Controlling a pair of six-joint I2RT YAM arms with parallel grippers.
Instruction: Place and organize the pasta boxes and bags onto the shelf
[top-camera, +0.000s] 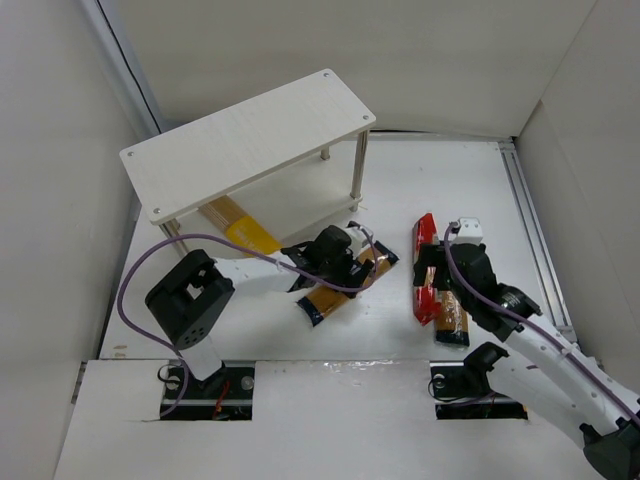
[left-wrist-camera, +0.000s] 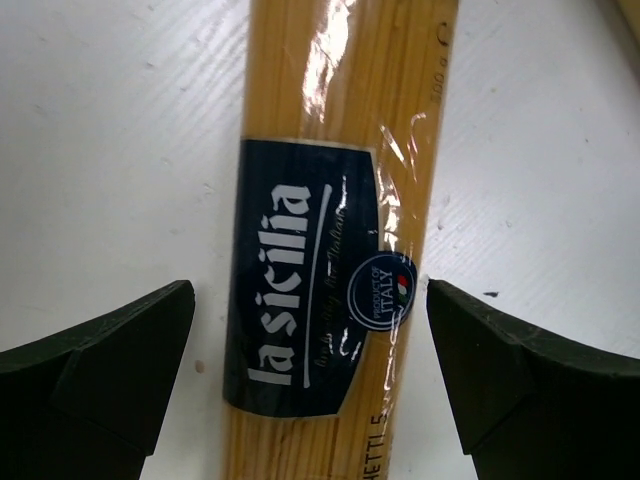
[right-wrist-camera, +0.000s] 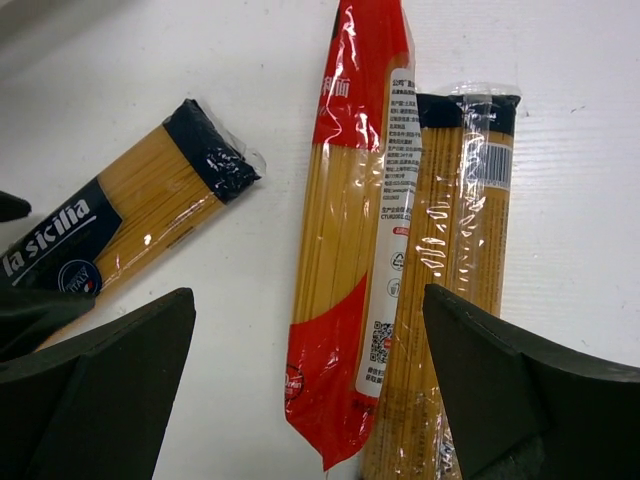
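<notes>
Spaghetti packs, four in all, lie flat, three on the white table (top-camera: 400, 190) and one on the shelf. The shelf (top-camera: 250, 135) stands at the far left on thin metal legs.

Plain yellow pack (top-camera: 245, 230): on the shelf's lower board, beneath the top board. Only its near end shows; the top board hides the rest.

La Sicilia pack (top-camera: 330, 298) (left-wrist-camera: 330, 250) (right-wrist-camera: 130, 220): golden-brown with a dark label, set diagonally near the front of the shelf. The left gripper (top-camera: 335, 262) (left-wrist-camera: 310, 300) covers its middle in the top view. In the left wrist view both ends run out of frame, and the small print at the bottom is cut off.

Red-ended clear bag (top-camera: 424, 238) (right-wrist-camera: 350, 250) and orange-brown pack with dark ends (top-camera: 452, 322) (right-wrist-camera: 455, 280): side by side at right, long edges touching or overlapping; which one cannot be told. The right gripper (top-camera: 445, 262) (right-wrist-camera: 308, 305) hides their middles from above, and its right finger covers part of the orange-brown pack in the right wrist view.

Left jaws: wide apart, one finger on each side of the La Sicilia pack, with bare table visible between fingers and pack.

Right jaws: wide apart above the red-ended bag, gripping nothing.
</notes>
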